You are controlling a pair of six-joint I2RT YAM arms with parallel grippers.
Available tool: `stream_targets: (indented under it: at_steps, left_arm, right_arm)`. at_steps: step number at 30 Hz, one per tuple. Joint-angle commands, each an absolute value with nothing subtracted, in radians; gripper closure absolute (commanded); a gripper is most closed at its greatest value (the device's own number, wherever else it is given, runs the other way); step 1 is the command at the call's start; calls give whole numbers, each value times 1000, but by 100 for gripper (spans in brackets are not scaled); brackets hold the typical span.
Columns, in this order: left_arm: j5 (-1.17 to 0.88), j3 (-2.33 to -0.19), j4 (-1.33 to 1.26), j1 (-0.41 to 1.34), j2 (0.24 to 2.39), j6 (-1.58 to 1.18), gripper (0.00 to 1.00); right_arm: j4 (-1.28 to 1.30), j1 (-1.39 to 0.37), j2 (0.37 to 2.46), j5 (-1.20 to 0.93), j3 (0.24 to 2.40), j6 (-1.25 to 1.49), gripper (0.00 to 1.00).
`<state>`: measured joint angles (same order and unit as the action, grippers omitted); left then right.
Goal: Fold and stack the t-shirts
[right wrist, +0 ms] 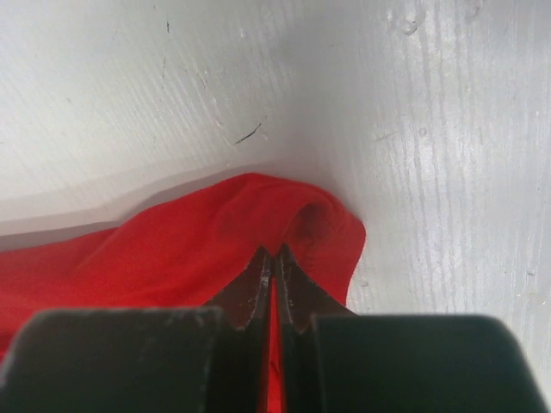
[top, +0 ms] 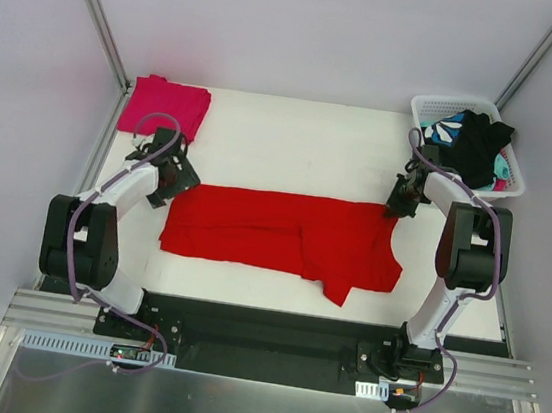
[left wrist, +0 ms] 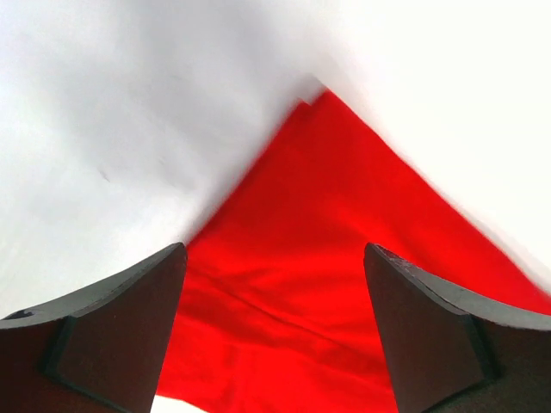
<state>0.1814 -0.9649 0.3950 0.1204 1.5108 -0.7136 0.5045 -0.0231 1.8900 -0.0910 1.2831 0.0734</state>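
red tee (top: 283, 230) x1 | pink tee (top: 164, 105) x1 | white basket (top: 437, 109) x1

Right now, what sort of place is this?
Probably a lab test cell for folding laundry: white table boxed in by plain walls, two robot arms bolted to a metal rail, a red shirt and a basket of clothes.

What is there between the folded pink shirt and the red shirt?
In the top view, only the open left gripper, above bare table near the red shirt's corner.
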Motion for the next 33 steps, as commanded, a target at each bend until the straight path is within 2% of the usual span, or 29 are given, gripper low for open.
stream_targets:
  at_steps: [1, 11, 23, 33]
  left_arm:
    - [164, -1017, 374, 40, 1535, -692, 16]
    - [98, -1127, 262, -18, 1673, -703, 22]
    - [68, -1059, 138, -20, 1717, -726, 27]
    - [32, -1020, 107, -21, 1720, -747, 27]
  right_arm:
    - [495, -15, 1864, -98, 1312, 66, 98]
    - [495, -15, 1835, -146, 1299, 67, 98]
    - [488, -15, 1825, -179, 1295, 69, 97]
    - [494, -15, 1819, -190, 1296, 69, 97]
